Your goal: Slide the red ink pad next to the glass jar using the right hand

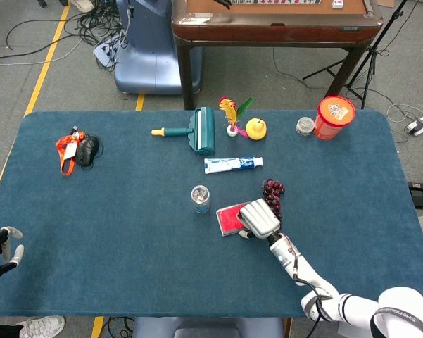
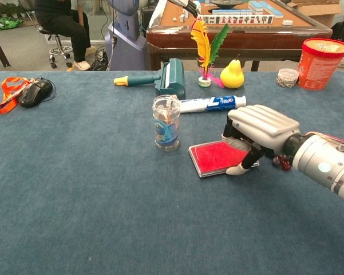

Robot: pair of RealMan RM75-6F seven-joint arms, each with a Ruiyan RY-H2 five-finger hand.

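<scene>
Now mid-slide: the right hand (image 2: 256,134), fingers curled over the red ink pad (image 2: 216,158), presses on its right side; next, nudge it closer beside the glass jar (image 2: 166,122).

Head view: we looked steeply down from high above the near edge, taking in the whole blue counter (image 1: 127,211) and floor beyond. Chest view: we sat low and close, facing down at a slant across the counter's middle. Both shared the glass jar (image 1: 200,198) (image 2: 166,123) and lint roller (image 1: 197,131) (image 2: 163,77).
</scene>
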